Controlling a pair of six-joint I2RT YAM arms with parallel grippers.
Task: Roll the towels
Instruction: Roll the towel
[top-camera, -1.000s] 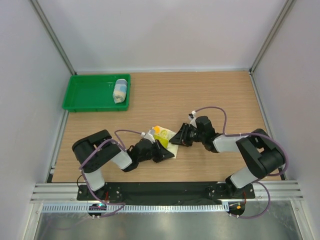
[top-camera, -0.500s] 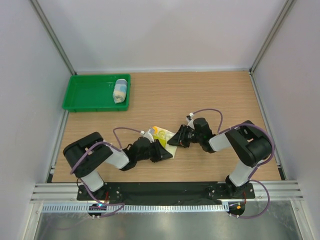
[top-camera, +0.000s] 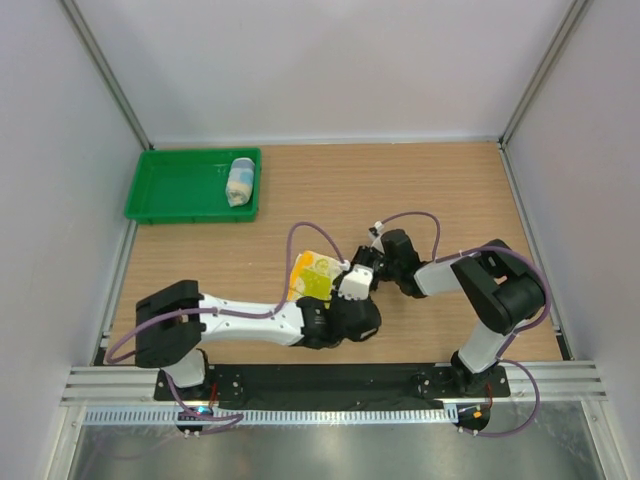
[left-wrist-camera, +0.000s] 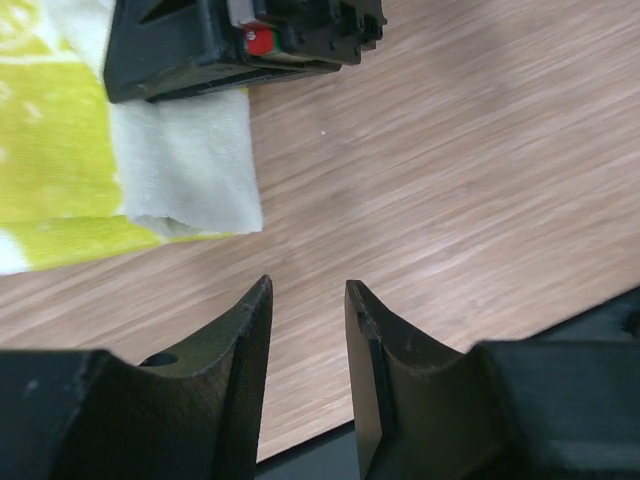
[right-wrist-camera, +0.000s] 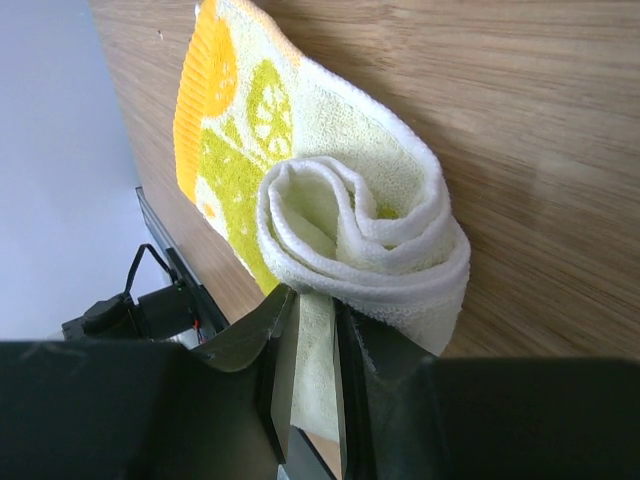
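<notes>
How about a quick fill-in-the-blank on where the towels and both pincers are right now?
1. The rolled towel in the green tray is light ____ and white.
2. The right pincer pinches the yellow-green towel at its ____ end.
3. The left pincer stands open over the wooden table, holding ____.

Missing words: blue; rolled; nothing.

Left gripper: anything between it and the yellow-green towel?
Nothing visible. The left gripper is open and empty over the table, with only wood between its fingertips and the yellow-green towel. The right gripper is shut on the towel's rolled end, so that end is taken.
</notes>
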